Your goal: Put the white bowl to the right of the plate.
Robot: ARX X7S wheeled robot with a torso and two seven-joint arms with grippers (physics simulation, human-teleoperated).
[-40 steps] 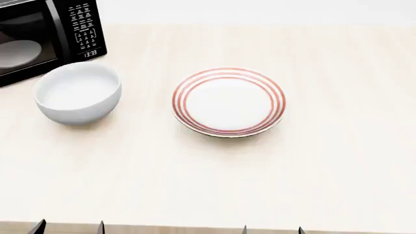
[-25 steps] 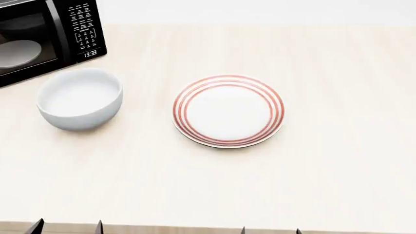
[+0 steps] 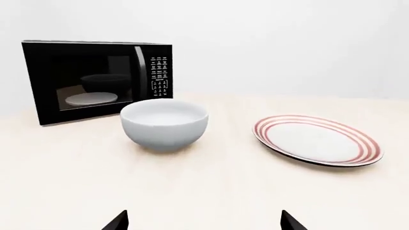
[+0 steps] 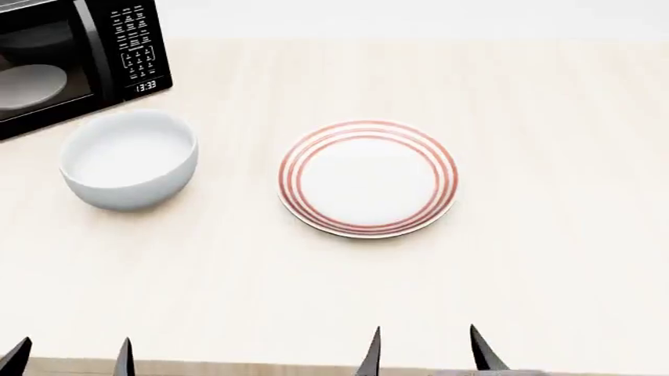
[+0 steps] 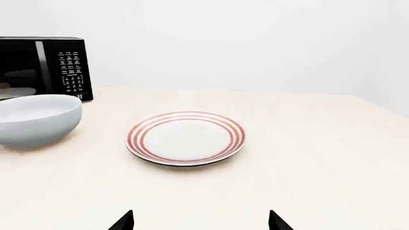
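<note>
Both pincers, left (image 4: pixel 70 356) and right (image 4: pixel 424 350), hang released, gripping nothing; bowl (image 4: pixel 128 159) sits left of plate (image 4: pixel 367 178).

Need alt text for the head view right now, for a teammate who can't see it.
A white bowl sits left of a red-ringed plate on a pale wooden table, apart from it. A black microwave stands behind the bowl; both open grippers, left and right, show at the near edge.

I see simulated kitchen: black microwave (image 4: pixel 74 59) with keypad, grey dish inside, on pale wood countertop (image 4: pixel 544 258), plain white wall (image 5: pixel 255 43) behind.
</note>
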